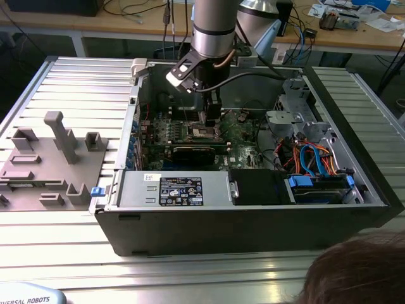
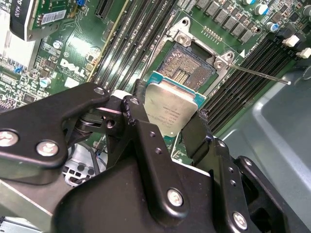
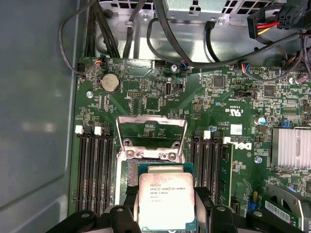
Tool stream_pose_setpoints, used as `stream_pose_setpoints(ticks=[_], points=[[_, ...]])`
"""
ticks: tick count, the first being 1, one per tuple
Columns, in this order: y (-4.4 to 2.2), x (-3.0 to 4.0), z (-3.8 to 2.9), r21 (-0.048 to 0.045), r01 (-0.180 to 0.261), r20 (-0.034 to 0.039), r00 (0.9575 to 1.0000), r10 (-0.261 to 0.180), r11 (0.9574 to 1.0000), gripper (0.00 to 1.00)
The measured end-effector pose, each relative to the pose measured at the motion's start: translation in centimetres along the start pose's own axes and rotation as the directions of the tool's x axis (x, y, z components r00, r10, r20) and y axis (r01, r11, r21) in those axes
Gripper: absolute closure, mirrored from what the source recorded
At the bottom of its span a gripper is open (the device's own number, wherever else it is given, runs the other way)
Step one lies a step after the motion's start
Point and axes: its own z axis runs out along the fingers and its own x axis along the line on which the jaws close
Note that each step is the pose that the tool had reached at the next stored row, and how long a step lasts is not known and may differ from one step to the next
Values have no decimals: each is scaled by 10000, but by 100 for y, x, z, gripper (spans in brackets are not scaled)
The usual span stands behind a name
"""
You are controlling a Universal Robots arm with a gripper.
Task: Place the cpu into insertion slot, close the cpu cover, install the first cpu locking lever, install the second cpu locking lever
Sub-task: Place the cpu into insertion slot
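My gripper (image 2: pixel 169 115) is shut on the cpu (image 2: pixel 171 106), a flat square chip with a silver-grey top, one black finger on each of two opposite edges. The chip hangs slightly tilted just above the open insertion slot (image 2: pixel 188 69), overlapping its near edge. In the first wrist view the cpu (image 3: pixel 166 200) sits between the fingers of the gripper (image 3: pixel 166 206), and the cpu cover (image 3: pixel 151 120), a silvery frame with a square window, stands swung open beyond it. A thin locking lever (image 2: pixel 260 74) sticks out beside the socket. In the exterior view the gripper (image 1: pixel 209 121) reaches down into the case over the green board.
The open computer case (image 1: pixel 253 215) lies on a ribbed metal table. Black memory slots (image 3: pixel 95 170) flank the socket, with a finned heatsink (image 3: pixel 291 148) and cables (image 3: pixel 194 53) nearby. A grey fixture block (image 1: pixel 50 158) lies at the exterior view's left. A person's head (image 1: pixel 357 272) shows at the lower right.
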Motion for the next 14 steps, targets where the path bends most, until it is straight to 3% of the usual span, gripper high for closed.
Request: stream_pose_setpoints(ticks=[14], points=[[-34, 1, 22, 0, -1, -2, 10000, 1, 10000, 45]])
